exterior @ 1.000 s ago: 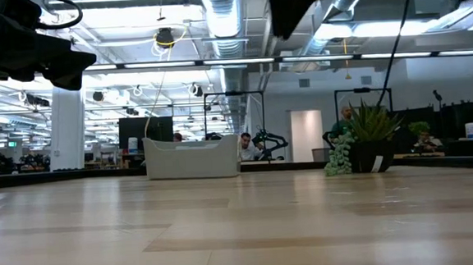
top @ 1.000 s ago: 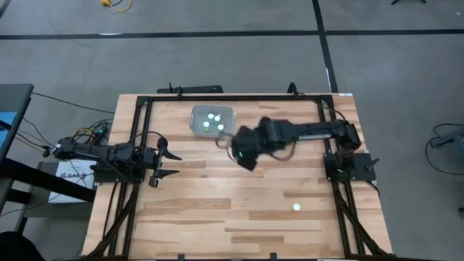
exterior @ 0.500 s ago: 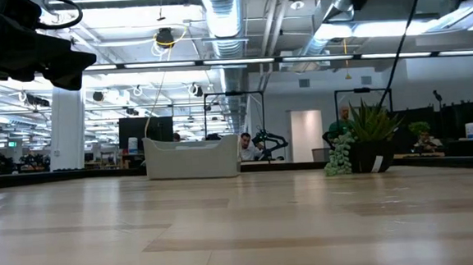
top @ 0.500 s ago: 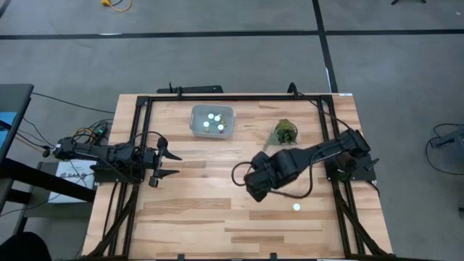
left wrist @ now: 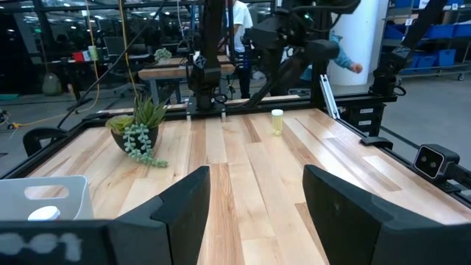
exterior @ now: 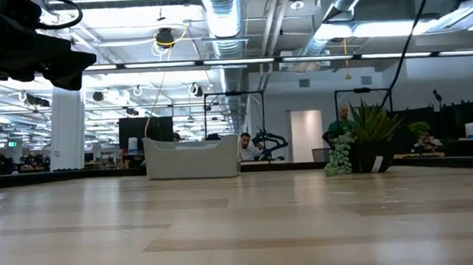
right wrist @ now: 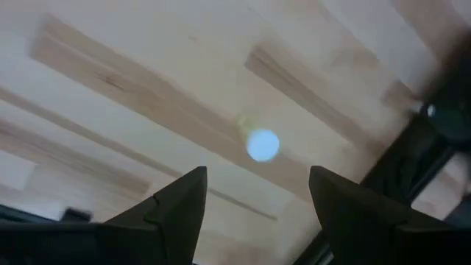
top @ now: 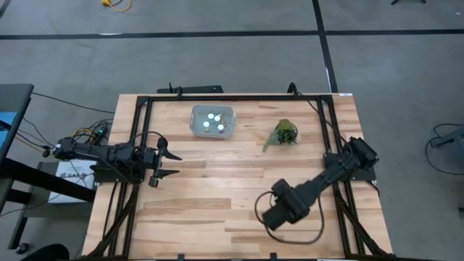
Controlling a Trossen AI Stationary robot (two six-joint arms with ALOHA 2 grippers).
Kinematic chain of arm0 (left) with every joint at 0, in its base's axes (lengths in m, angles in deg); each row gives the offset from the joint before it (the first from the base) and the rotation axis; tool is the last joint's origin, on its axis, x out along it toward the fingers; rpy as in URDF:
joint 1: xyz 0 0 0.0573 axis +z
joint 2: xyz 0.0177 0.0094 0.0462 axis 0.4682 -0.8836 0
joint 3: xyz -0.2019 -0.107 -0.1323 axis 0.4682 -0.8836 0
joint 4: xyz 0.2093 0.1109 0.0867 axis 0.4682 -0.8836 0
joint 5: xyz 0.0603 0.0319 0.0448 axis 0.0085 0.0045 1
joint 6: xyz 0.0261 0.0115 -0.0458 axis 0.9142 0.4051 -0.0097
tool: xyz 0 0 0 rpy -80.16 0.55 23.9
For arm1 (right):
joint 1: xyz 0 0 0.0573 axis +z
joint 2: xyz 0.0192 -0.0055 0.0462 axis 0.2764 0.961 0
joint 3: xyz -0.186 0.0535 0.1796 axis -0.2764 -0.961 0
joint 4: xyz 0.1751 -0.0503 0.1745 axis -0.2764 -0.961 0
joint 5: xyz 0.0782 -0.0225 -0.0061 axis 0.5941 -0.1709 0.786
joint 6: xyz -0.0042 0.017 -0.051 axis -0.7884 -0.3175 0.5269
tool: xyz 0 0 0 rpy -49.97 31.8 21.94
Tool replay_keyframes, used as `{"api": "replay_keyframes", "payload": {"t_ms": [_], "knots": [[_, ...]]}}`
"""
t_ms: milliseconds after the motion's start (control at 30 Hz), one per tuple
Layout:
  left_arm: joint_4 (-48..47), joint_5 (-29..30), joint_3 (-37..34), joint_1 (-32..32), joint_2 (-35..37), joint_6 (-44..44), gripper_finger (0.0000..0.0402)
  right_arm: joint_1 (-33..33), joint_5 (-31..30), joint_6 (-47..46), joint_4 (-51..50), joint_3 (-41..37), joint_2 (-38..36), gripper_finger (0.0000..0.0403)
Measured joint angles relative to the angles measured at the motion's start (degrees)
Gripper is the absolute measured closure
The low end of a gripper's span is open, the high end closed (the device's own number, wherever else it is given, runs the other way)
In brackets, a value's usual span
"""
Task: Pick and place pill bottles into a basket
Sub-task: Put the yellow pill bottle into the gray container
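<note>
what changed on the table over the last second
The right pincer swung away from the basket to the table's near right, open above the last loose pill bottle, uncovering the plant. The left pincer, basket and bottles inside stayed put.

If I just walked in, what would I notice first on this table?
Probably the right gripper, open, hanging over one lone pill bottle near the table's front right. Next, the basket near the far edge with white bottle caps inside, and the little green plant to its right. The left gripper waits, open, at the left edge.
</note>
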Motion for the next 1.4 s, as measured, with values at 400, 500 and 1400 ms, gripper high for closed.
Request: {"api": "replay_keyframes", "payload": {"t_ms": [400, 500, 1400], "knots": [[0.0, 0.0, 0.0, 0.0, 0.0, 0.0, 0.0193, 4.9, 1.9, -9.0, 6.5, -7.0, 0.0, 0.0168], [0.0, 0.0, 0.0, 0.0, 0.0, 0.0, 0.0193, 4.8, 1.9, -9.1, 7.2, -8.7, 0.0, 0.0168], [0.0, 0.0, 0.0, 0.0, 0.0, 0.0, 0.0193, 0.8, 3.6, -1.2, 19.6, -23.3, 0.0, 0.0171]]}}
